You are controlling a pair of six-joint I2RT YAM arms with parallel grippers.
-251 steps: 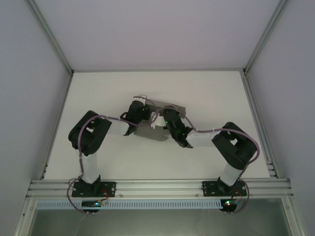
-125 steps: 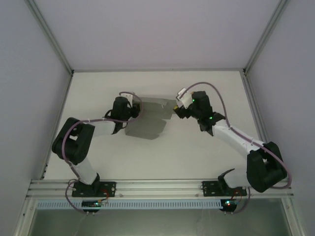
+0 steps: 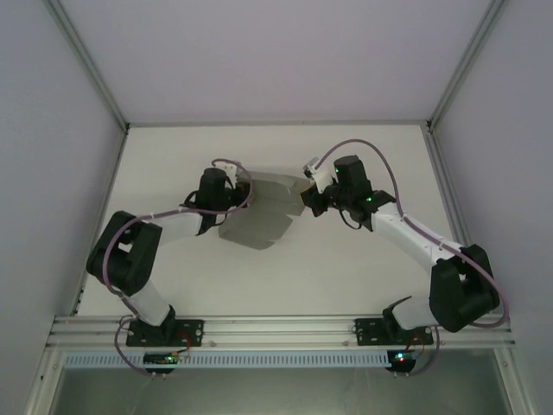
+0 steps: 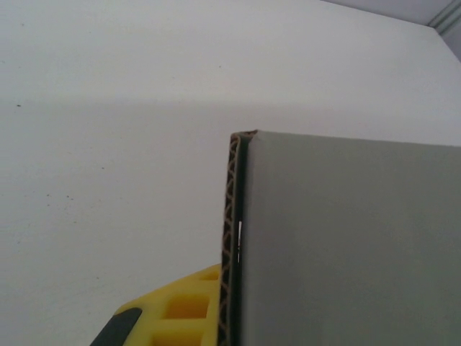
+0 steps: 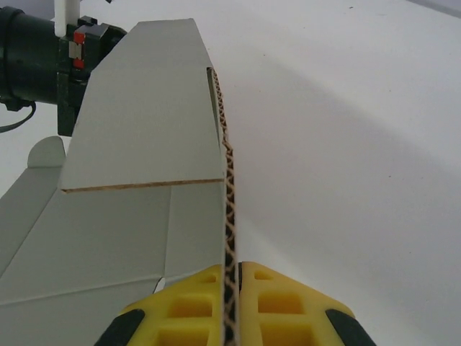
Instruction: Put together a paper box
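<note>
The paper box [image 3: 259, 220] is a flat grey many-flapped sheet near the middle of the white desk [image 3: 285, 281], held between the two arms and apparently lifted off the surface. Its corrugated edge shows in both wrist views.

The left jaws are closed on the sheet's left edge. In the left wrist view the cardboard edge stands upright right against a yellow pad [image 4: 180, 317], with a grey panel [image 4: 346, 245] filling the right side. This grip is the same as a second ago. The left arm [image 3: 177, 226], however, has swung out leftward from its folded pose over the sheet and has barely moved in the last half second.

The right arm [image 3: 406, 232] shows the larger change. A second ago it was folded in close, its wrist over the middle of the sheet. Half a second ago it had stretched out to the right, its jaws wide and just off the sheet's far right corner. Now those right jaws are clamped on the sheet's right edge. In the right wrist view the yellow pads [image 5: 281, 306] press on either side of the brown corrugated edge, and the grey flaps [image 5: 137, 216] run away toward the left arm's black wrist [image 5: 36, 58].

The sheet itself sits in much the same spot as half a second ago, its near corner reaching slightly lower.
</note>
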